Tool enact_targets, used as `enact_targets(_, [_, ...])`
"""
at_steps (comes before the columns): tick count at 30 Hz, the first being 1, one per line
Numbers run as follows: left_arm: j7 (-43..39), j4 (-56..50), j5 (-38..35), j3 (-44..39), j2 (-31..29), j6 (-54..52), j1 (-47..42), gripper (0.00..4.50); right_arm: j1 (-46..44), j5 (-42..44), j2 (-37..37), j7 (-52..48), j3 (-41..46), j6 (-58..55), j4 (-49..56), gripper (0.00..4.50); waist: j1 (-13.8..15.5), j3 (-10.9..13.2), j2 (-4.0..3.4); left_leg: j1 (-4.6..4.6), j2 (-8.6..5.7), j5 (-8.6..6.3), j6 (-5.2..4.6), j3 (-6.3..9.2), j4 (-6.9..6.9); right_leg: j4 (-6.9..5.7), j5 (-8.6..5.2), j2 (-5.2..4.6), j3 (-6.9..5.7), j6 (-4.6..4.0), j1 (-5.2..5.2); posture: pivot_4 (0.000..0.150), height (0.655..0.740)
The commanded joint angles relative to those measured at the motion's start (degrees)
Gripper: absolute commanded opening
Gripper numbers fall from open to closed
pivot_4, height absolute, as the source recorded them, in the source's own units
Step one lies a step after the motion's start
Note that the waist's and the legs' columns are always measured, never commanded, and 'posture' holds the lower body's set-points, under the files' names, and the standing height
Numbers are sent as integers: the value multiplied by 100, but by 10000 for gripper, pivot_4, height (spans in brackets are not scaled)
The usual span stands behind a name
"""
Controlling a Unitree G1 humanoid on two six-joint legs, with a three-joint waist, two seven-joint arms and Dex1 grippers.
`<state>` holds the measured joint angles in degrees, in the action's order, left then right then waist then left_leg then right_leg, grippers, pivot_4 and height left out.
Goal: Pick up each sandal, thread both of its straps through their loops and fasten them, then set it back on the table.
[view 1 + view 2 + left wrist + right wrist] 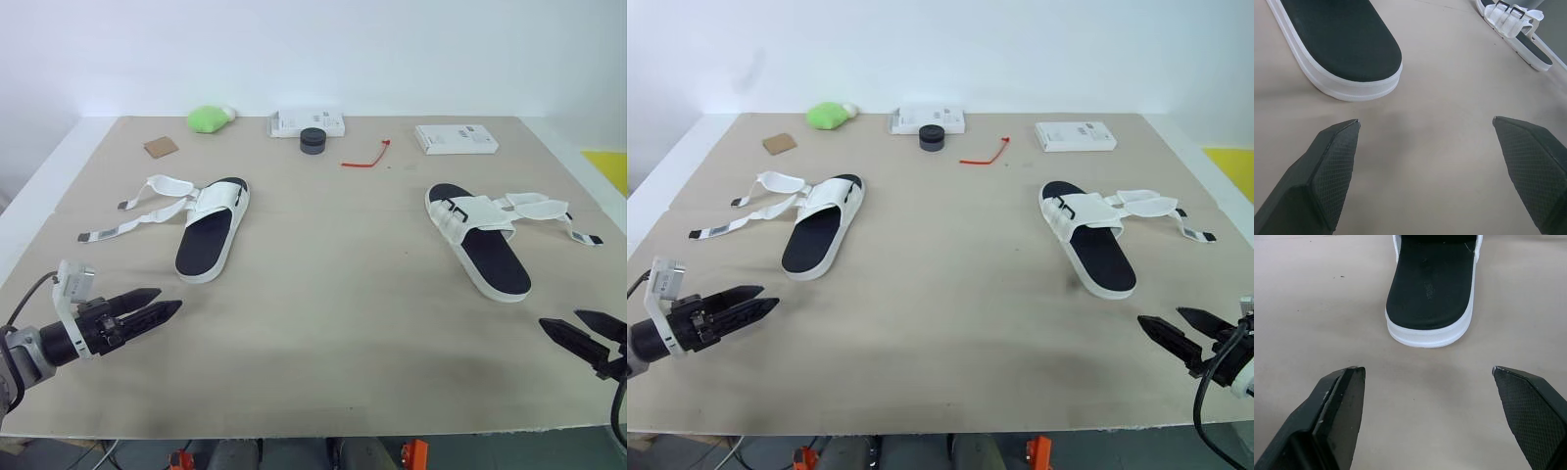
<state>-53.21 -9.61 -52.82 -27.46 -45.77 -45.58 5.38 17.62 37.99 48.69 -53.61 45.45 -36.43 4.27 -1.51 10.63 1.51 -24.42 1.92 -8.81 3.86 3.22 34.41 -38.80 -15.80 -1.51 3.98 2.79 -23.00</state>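
Note:
Two white sandals with black footbeds lie on the tan table (323, 294). The left sandal (210, 235) has both straps loose, trailing out to its left. On the right sandal (480, 243) the straps hang loose toward the right. My left gripper (157, 305) hovers open near the table's front left, just short of the left sandal's heel (1347, 54). My right gripper (578, 327) stands open at the front right, a little before the right sandal's heel (1430, 298). Both hold nothing.
Along the back edge lie a green soft toy (208, 118), a white box (307, 122) with a black round container (313, 140) before it, a second white box (455, 138), a red tie (366, 158) and a brown card (161, 147).

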Motion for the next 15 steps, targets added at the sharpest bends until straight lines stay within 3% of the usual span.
enact_targets(1, [14,-512,-157,-220,53,-36,240,45000,-56,18,34,18,75,56,73,44620,0,0,1,0,0,0,0,0,0,0,0,0,0,0,0,1500,7400])
enact_targets(9, [-212,-1175,-330,-159,3,28,432,45000,-38,48,-76,156,54,35,311,44620,-7,-6,1,8,2,-5,-8,-7,2,-3,1,4,11,0,2,1500,7400])
enact_targets(15, [-489,-1068,-333,569,-129,-23,-683,45000,-542,-58,5,816,-535,-264,937,44620,0,-10,-1,10,6,-2,-11,-6,16,-4,11,10,12,2,8,1500,7400])
